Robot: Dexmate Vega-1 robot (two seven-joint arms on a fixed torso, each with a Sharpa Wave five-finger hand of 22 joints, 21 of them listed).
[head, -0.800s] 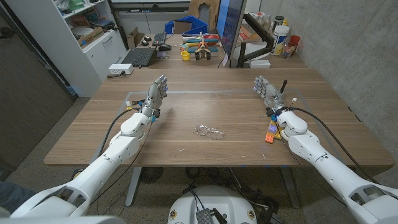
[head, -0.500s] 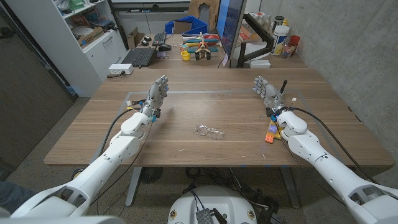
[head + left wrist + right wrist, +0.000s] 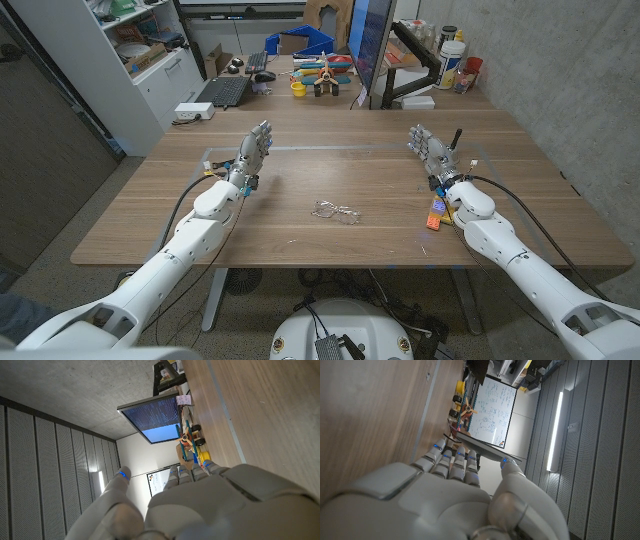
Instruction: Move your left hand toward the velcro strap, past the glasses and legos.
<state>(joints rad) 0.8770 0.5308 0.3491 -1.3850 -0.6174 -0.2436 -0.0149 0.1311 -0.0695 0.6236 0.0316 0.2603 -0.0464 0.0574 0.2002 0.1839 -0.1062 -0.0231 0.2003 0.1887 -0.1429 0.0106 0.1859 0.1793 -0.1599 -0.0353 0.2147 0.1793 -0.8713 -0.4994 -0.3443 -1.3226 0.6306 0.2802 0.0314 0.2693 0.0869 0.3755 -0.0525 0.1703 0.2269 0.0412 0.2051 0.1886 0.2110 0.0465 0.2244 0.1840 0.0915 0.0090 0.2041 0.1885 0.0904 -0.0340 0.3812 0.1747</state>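
Glasses (image 3: 336, 212) lie mid-table, clear-framed and surely fragile; orange legos (image 3: 436, 214) sit just beside the right forearm. Beyond the right hand (image 3: 426, 146), something dark stands near the far edge; I cannot tell if that is the velcro strap, which would be light and floppy. The left hand (image 3: 252, 153) waits empty, fingers extended, on the table's left side.

Brown wood-grain table (image 3: 330, 240), clear-framed glasses (image 3: 336, 211), orange and multicoloured legos (image 3: 437, 215), pale grey left hand (image 3: 252, 152).
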